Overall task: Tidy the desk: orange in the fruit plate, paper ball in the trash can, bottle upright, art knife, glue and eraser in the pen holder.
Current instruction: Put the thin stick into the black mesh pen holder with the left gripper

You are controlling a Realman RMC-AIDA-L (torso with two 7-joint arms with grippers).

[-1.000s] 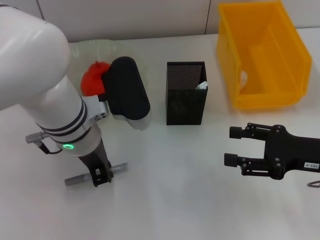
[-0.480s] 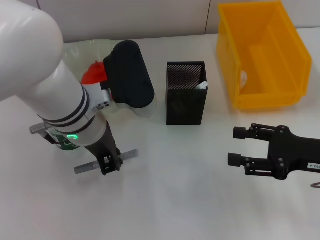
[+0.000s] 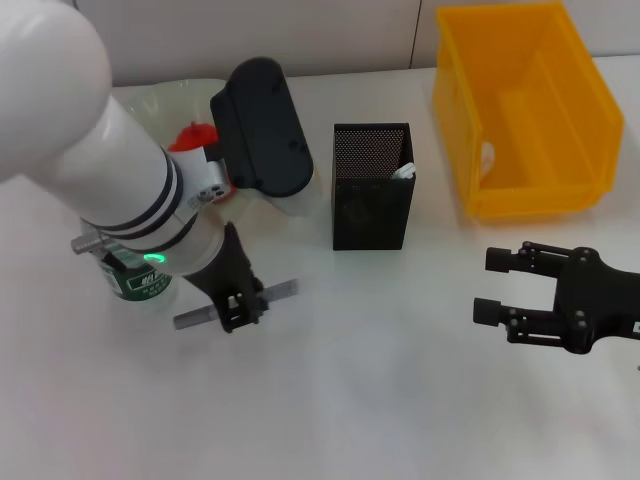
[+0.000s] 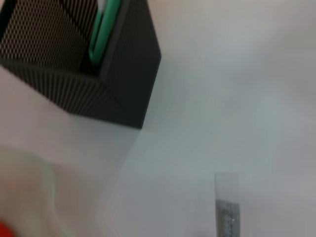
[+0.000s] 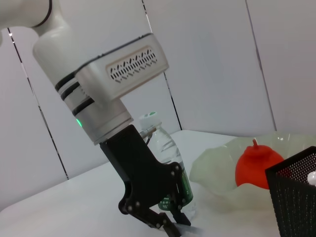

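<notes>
My left gripper (image 3: 238, 308) is shut on the art knife (image 3: 276, 293), a grey bar held level just left of the pen holder (image 3: 371, 187). The knife's end (image 4: 227, 213) shows in the left wrist view beside the pen holder (image 4: 74, 64). A white tip pokes out of the holder; I cannot tell if it is the glue. The eraser is out of view. The bottle (image 3: 135, 280) stands upright behind the left arm. The orange (image 3: 195, 138) lies in the fruit plate (image 3: 160, 100). A white wad, maybe the paper ball (image 3: 487, 155), lies in the trash can (image 3: 525, 195). My right gripper (image 3: 489, 286) hovers open at the right.
A green item (image 4: 104, 29) stands inside the pen holder. The left arm's black and white links (image 3: 262, 128) hang over the fruit plate. In the right wrist view the bottle (image 5: 165, 163), orange (image 5: 256, 165) and left gripper (image 5: 163, 224) show.
My left gripper has carried the art knife to the right, toward the pen holder, uncovering the upright bottle. My right gripper has drifted right.
</notes>
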